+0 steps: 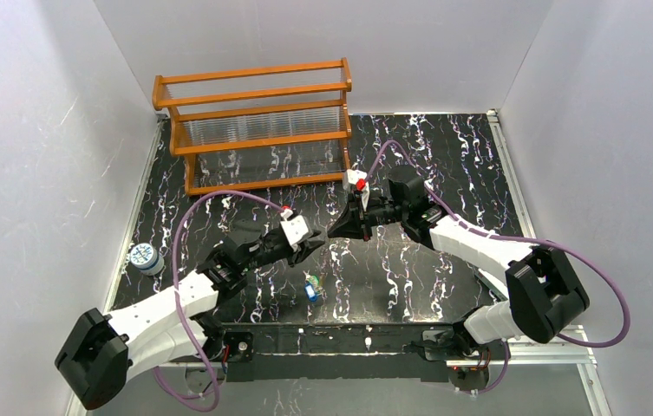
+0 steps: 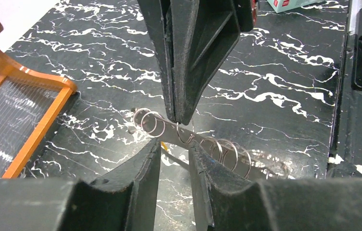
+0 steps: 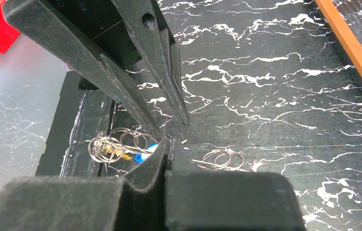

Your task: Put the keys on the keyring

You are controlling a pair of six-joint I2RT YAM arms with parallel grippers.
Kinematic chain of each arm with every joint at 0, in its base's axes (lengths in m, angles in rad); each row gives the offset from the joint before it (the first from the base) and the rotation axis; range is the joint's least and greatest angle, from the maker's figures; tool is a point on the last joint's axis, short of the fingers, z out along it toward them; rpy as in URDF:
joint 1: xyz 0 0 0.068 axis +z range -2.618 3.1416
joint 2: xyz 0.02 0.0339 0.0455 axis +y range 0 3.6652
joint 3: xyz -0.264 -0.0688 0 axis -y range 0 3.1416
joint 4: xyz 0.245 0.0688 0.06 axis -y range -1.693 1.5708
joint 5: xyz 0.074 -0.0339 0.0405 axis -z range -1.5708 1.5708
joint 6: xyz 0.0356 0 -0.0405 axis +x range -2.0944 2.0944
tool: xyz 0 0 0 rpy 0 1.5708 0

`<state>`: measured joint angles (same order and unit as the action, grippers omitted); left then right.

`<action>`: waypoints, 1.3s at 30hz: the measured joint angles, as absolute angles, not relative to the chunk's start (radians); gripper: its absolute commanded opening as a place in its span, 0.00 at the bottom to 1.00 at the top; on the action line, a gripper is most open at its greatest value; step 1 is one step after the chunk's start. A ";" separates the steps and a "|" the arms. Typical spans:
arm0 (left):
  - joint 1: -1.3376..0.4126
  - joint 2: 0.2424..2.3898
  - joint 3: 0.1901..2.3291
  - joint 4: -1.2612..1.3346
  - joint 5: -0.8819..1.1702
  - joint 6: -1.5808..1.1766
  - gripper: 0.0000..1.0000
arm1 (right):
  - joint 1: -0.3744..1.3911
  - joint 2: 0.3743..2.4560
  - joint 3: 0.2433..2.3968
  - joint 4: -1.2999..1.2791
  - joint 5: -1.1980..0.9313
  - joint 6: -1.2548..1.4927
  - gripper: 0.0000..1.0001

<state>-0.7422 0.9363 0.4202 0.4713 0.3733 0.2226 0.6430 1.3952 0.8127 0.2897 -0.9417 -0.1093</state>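
Note:
My right gripper (image 1: 334, 232) is shut on the keyring (image 2: 169, 131), a thin silvery wire strung with several small rings (image 2: 223, 152), held well above the table. In the left wrist view the right gripper (image 2: 179, 118) comes down from above onto the wire. My left gripper (image 2: 175, 147) faces it tip to tip, jaws a little apart, with the wire crossing just beyond its fingertips. A blue key (image 3: 144, 155) and a yellow key (image 3: 121, 155) show beside a cluster of rings (image 3: 103, 147) in the right wrist view. Small keys (image 1: 312, 289) lie on the table below both grippers.
An orange wooden rack (image 1: 257, 130) with clear ribbed panels stands at the back left. A small white round container (image 1: 145, 257) sits at the left table edge. White walls close in both sides. Purple cables loop over both arms.

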 measured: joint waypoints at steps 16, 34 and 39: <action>-0.742 1.007 0.422 0.548 0.414 0.164 0.10 | 0.648 1.394 0.813 0.290 -0.946 -0.112 0.01; -0.742 0.965 0.396 0.580 0.392 0.144 0.00 | 0.649 1.324 0.780 0.316 -0.875 -0.102 0.50; -0.742 0.883 0.343 0.635 0.373 0.122 0.00 | 0.649 1.265 0.726 0.371 -0.847 -0.104 0.45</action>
<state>-0.7418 0.8825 0.3431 0.6350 0.3729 0.1219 0.6495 1.2652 0.7261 0.3714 -0.8467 -0.1036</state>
